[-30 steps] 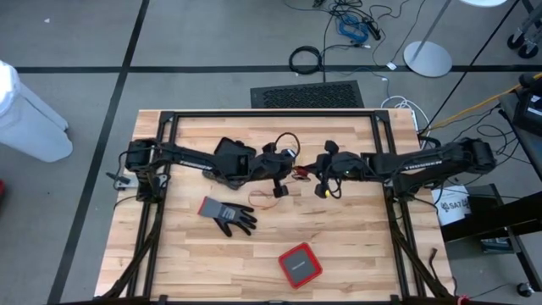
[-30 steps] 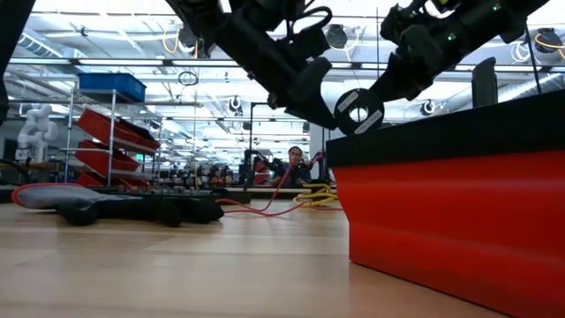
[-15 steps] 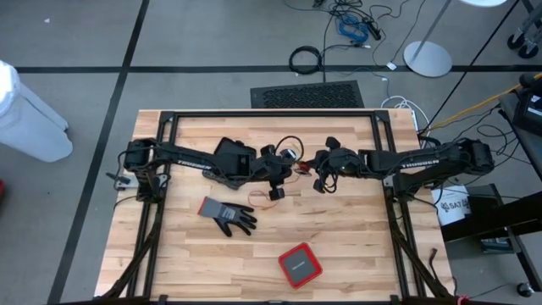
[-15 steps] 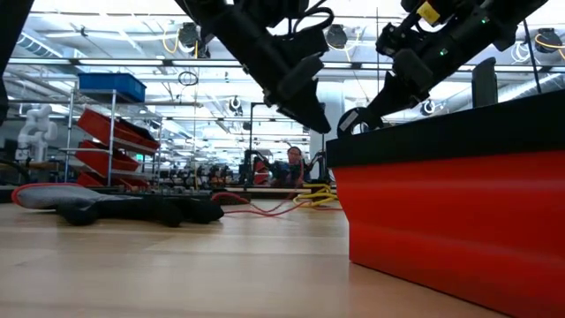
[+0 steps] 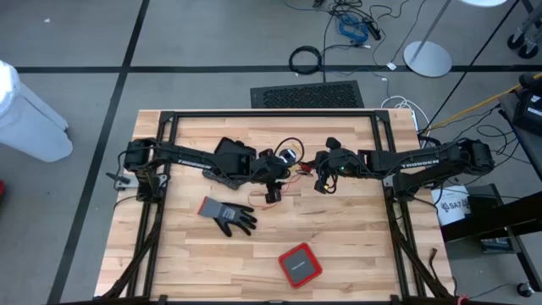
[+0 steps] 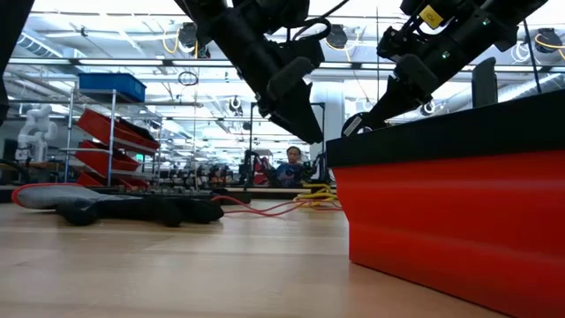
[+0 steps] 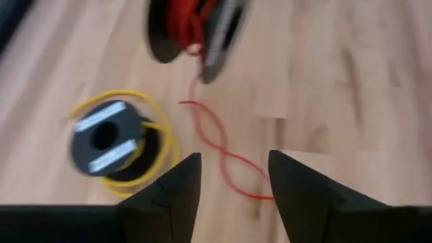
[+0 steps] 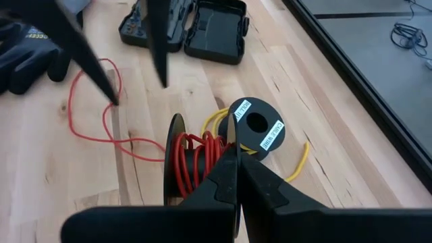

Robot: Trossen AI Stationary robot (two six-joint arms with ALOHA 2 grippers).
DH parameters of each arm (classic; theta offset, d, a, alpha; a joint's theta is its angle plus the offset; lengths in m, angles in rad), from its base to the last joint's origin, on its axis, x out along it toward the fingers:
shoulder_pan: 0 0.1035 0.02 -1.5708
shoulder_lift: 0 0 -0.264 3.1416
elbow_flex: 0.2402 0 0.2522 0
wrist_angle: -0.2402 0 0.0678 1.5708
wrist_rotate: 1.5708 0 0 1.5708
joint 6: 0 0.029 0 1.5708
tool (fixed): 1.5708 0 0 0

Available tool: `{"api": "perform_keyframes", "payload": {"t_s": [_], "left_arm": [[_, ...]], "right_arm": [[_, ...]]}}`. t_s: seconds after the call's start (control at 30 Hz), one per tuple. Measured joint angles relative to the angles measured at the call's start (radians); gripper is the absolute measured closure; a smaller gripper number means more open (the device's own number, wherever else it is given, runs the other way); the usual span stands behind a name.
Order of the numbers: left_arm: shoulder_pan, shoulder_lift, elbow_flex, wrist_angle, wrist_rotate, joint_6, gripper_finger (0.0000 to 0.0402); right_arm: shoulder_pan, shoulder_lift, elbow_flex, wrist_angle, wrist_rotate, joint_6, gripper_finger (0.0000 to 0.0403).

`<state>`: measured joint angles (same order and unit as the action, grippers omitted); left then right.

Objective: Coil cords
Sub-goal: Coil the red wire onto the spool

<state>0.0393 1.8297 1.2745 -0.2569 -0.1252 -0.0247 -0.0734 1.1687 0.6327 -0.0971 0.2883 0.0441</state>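
Left gripper [image 7: 229,182] has spread open, off the red wire [image 7: 216,145]; right gripper [image 8: 236,172] stays closed.

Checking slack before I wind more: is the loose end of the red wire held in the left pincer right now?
No. In the left wrist view the left pincer stands open, and the red wire lies loose on the table between its fingers.

grey glove [image 5: 227,215], red box [image 5: 300,265], black case [image 8: 216,32]

Two dark, slender, jointed arms, matte black throughout. White lettering along the right arm [image 5: 423,161] and the left arm [image 5: 190,155]. Thin black cables looping over the wrists. Tapered black jaws, wedge-shaped. Small yellow tag near one wrist.
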Motion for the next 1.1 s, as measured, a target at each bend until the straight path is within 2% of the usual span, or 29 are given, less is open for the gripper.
{"api": "perform_keyframes", "payload": {"t_s": [0.3, 0.5, 0.93, 1.1], "left_arm": [[-0.003, 0.023, -0.071, 0.033, 0.065, -0.127, 0.0221], [-0.021, 0.070, -0.098, 0.189, 0.113, -0.175, 0.0221], [-0.029, 0.196, -0.093, 0.252, 0.039, -0.198, 0.0222], [-0.029, 0.211, -0.092, 0.256, 0.003, -0.196, 0.0249]], "right_arm": [[0.000, 0.000, 0.000, 0.002, -0.002, 0.000, 0.0403], [0.000, 0.000, 0.000, 0.013, -0.002, 0.000, 0.0403], [0.000, 0.000, -0.001, 0.014, -0.002, 0.000, 0.0403], [0.000, 0.000, -0.001, 0.018, -0.002, 0.000, 0.0403]]}}
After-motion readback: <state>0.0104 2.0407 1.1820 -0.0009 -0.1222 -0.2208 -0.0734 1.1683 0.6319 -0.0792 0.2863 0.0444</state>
